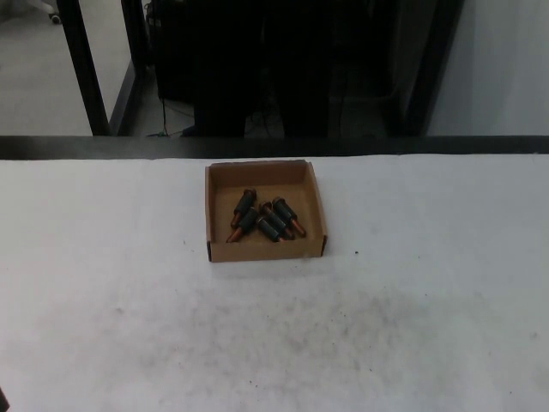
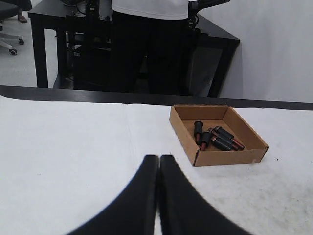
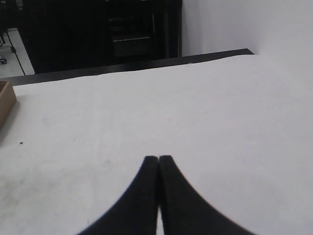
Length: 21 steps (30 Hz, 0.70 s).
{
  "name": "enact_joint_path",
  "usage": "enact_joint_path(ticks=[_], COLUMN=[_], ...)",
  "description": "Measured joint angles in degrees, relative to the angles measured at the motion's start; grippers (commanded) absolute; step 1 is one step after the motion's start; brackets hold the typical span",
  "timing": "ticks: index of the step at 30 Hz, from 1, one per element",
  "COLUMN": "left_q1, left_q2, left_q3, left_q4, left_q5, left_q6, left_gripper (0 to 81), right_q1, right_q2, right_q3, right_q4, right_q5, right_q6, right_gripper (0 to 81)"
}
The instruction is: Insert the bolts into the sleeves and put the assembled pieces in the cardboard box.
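Dark-sleeved coppery bolts, maybe five, already sit in the shallow brown cardboard box; left gripper and right gripper pinched closed, empty, so just keep clear.

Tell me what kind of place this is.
Probably a lab or workshop: a white-covered bench holding a cardboard box of sleeved bolts, with a black desk behind it.

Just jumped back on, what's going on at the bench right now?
Nothing is being handled at this moment. Several assembled pieces, bolts in their dark sleeves, lie together inside the cardboard box toward the far side of the white bench. The left gripper and the right gripper are both shut on nothing, over bare bench and apart from the box. The job looks close to done.
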Motion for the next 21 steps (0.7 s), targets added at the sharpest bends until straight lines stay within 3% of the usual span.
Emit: enact_joint_path(ticks=[21], left_q1=[0.0], left_q2=[0.0], left_q3=[0.9], left_q4=[-0.7], left_q5=[0.0], left_q6=[0.0], left_gripper=[0.8], right_q1=[-0.2], right_q2=[0.0], right_q3=[0.1], right_q4=[0.0], right_q5=[0.1], right_q6=[0.0], right_gripper=[0.3])
